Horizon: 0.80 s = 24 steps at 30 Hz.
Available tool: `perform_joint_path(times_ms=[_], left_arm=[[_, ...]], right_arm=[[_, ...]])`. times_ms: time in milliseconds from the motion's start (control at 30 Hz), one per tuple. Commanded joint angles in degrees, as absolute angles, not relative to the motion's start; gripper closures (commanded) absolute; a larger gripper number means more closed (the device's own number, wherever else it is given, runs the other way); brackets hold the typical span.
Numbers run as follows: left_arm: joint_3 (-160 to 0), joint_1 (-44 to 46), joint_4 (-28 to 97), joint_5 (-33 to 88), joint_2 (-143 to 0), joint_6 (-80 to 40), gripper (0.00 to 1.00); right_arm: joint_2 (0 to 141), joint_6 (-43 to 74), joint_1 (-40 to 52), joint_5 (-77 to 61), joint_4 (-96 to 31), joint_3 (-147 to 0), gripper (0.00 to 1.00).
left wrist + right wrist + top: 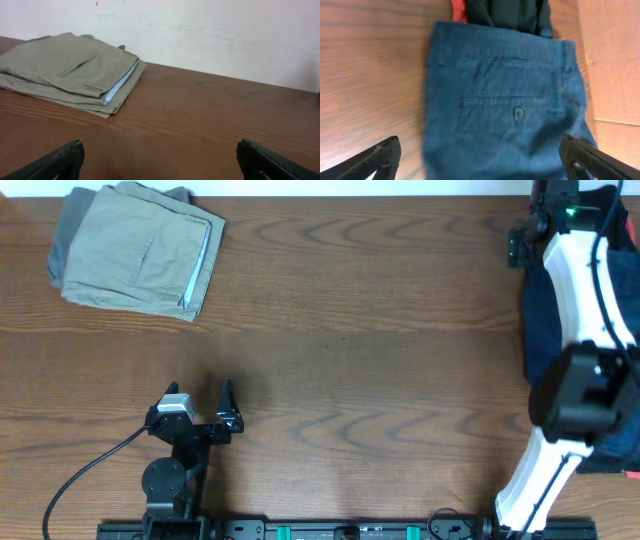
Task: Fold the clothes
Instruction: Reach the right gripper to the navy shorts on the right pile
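The blue shorts [505, 110] lie flat at the 3 o'clock edge of the table [380, 330]. From above, the white right arm [585, 290] covers most of them, so we see only dark blue cloth on each side of it. The right wrist camera shows us more: a back pocket [490, 112] with a button [518, 114]. It also shows a black piece of clothing [515, 12] touching the shorts at 12 o'clock, with a bit of red [459, 10] beside it. The right gripper [485, 160] hangs over the shorts, wide open and holding nothing.

At 11 o'clock on the table we see the tan shorts [135, 250], folded. A pale blue lining [120, 82] peeks out of the fold. The left gripper [200, 400] is at 7 o'clock, well apart from them. It is wide open too, over bare wood. A black cable [95, 460] runs from it toward 8 o'clock.
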State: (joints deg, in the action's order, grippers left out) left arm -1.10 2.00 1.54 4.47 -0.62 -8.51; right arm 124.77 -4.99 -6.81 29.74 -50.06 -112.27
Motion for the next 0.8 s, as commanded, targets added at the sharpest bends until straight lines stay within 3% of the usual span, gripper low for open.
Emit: perform_joint_path(times_ms=[0,500,600,667,767], left_arm=[[-0.23,2.24,3.60,5.13,-0.23,-7.53,0.02],[-0.23,2.24,3.60,5.13,-0.23,-7.53,0.02],[-0.23,2.24,3.60,5.13,-0.23,-7.53,0.02],[-0.23,2.24,3.57,5.13,-0.23,-7.51,0.02],[-0.23,2.24,3.60,5.13,-0.23,-7.53,0.02]], right_arm=[[129.47,-7.64,-8.54,33.23,-48.31,-115.66,0.01],[144.29,-8.43,-10.20,32.60,-38.57,-115.81,0.01],[145.10,-7.66,-10.24,34.39,-38.30,-115.81,0.13],[145.08,-5.74,-10.28,36.84,-38.09,-115.83,0.37],[144.97,-5.21,-10.26,37.76,-38.46,-116.49,0.46]])
